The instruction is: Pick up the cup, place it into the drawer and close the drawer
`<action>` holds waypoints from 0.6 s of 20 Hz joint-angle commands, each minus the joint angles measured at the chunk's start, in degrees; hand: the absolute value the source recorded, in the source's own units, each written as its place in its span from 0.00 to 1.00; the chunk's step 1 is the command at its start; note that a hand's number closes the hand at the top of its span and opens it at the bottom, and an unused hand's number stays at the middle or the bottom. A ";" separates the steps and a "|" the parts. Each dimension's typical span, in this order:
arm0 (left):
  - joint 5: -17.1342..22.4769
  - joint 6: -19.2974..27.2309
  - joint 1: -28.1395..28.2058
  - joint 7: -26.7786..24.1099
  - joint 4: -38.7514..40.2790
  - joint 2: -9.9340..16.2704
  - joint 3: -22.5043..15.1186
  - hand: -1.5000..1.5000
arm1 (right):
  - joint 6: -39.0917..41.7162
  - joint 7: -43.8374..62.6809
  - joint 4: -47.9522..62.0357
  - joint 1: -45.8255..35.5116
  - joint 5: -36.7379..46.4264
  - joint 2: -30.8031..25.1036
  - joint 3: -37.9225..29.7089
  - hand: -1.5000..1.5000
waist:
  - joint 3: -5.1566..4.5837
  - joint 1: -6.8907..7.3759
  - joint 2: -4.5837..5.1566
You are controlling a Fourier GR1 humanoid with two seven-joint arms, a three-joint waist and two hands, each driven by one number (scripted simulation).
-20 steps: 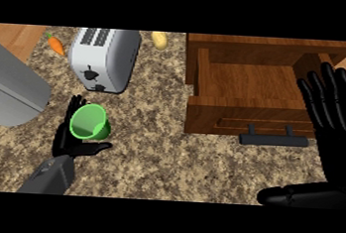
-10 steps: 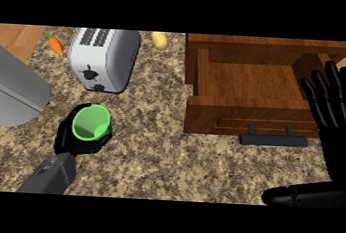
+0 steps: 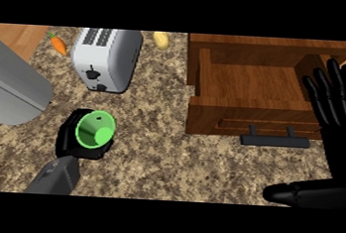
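While left hand curls round it, bright green round plastic cup sits over speckled granite counter.
Mouth tilted toward view, darker inside; right hand spread flat beside open brown wooden drawer.

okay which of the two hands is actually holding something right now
The left hand, curled round the green cup on the counter. The right hand rests open by the drawer.

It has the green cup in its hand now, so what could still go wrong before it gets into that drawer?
1. The left hand grips the cup tilted; it might slip on the way across.
2. The drawer has a raised front wall with a handle; a low carry could knock it.
3. The open right hand hovers over the drawer's right side and may crowd the placing.
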 commanded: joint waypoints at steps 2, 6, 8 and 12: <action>1.75 -1.80 3.63 -4.69 -4.85 1.31 0.90 1.00 | 0.29 -0.29 0.89 -0.51 -0.46 -0.87 -1.57 0.00 | 0.04 0.45 -0.16; 1.95 -1.77 4.64 -4.76 -10.93 -0.97 -0.65 1.00 | 2.36 -2.10 0.24 3.46 -2.68 -0.74 -2.16 0.00 | 0.07 0.41 -0.21; 2.30 -4.29 6.88 -2.74 -16.47 -1.27 -2.32 1.00 | -0.23 -0.04 -2.15 2.80 -0.03 0.53 -0.19 0.00 | 0.10 0.88 -0.45; 1.90 -1.09 4.25 5.14 -25.30 -2.23 -5.52 1.00 | -0.75 -1.90 -1.00 3.56 2.52 1.94 1.81 0.00 | 0.14 0.98 -0.52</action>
